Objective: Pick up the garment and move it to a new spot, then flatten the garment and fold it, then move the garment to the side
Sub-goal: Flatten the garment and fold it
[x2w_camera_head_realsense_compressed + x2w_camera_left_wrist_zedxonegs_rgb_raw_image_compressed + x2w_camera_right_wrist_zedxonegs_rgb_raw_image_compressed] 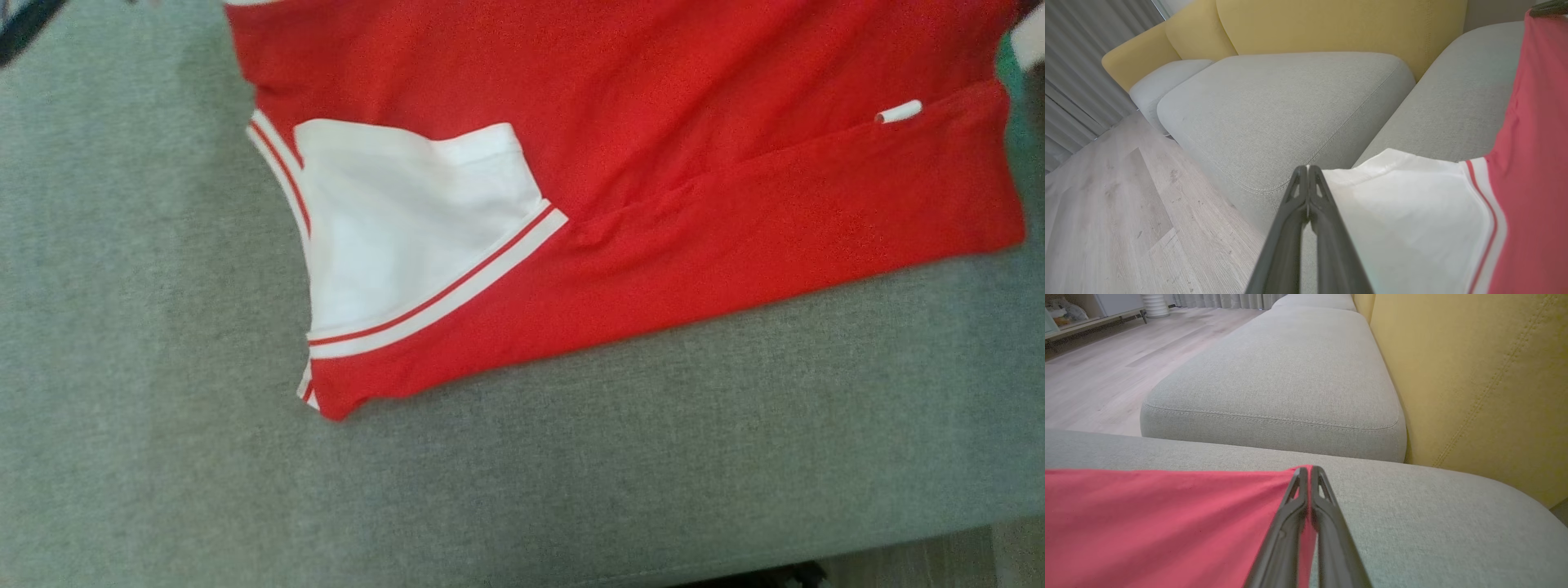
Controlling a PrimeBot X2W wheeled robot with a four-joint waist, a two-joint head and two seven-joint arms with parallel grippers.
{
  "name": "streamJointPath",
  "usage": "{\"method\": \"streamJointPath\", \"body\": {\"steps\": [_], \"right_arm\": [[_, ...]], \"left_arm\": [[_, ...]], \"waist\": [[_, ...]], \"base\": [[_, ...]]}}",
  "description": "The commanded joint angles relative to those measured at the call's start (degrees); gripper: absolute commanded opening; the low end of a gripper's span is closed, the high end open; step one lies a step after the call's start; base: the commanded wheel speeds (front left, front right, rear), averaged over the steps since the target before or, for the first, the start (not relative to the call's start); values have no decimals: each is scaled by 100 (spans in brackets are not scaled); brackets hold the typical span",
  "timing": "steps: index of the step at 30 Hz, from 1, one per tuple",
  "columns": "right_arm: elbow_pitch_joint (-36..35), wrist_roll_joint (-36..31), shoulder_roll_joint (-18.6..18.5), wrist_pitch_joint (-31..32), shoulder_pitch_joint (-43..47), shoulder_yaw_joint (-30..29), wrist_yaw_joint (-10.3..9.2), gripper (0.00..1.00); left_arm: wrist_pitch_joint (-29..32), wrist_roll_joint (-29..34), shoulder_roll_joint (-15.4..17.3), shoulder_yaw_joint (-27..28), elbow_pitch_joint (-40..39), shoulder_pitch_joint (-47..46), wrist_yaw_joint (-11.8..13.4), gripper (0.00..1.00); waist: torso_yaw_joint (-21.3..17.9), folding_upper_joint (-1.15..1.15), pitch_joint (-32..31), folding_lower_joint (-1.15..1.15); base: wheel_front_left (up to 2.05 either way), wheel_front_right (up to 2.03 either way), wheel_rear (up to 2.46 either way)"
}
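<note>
The garment (653, 122), a red top with a white sleeve (392, 220) trimmed in red and white stripes, lies spread on a grey sofa cushion (163, 408), partly folded over itself. In the left wrist view my left gripper (1307, 168) is shut, and the corner of a white sleeve (1412, 212) runs into its tips. The red body (1535, 163) stretches away to the upper right. In the right wrist view my right gripper (1308, 468) is shut on a corner of the red cloth (1147, 522), which shows between the fingers.
A yellow backrest (1474, 375) rises behind the seat. A second grey cushion (1282, 110) adjoins this one. Wooden floor (1106, 212) lies beyond the sofa's front edge, with curtains (1077, 61) further off. A strip of floor (939, 555) shows below the cushion.
</note>
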Motion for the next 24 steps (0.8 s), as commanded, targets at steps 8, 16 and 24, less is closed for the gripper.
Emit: {"method": "streamJointPath", "body": {"steps": [8,16,24], "right_arm": [[-312,270,-465,-303,958,-124,-4,0],[-582,272,-640,-392,1826,-562,-4,0],[-1062,63,-755,-398,2807,-1281,-4,0]], "left_arm": [[-511,9,795,246,-845,613,143,0],[-798,-18,1512,246,-2345,1806,912,0],[-898,14,2070,246,-3559,2920,1736,0]], "waist": [[198,0,-297,0],[368,0,-557,0],[482,0,-739,0]], "base": [[0,0,0],[0,0,0],[0,0,0]]}}
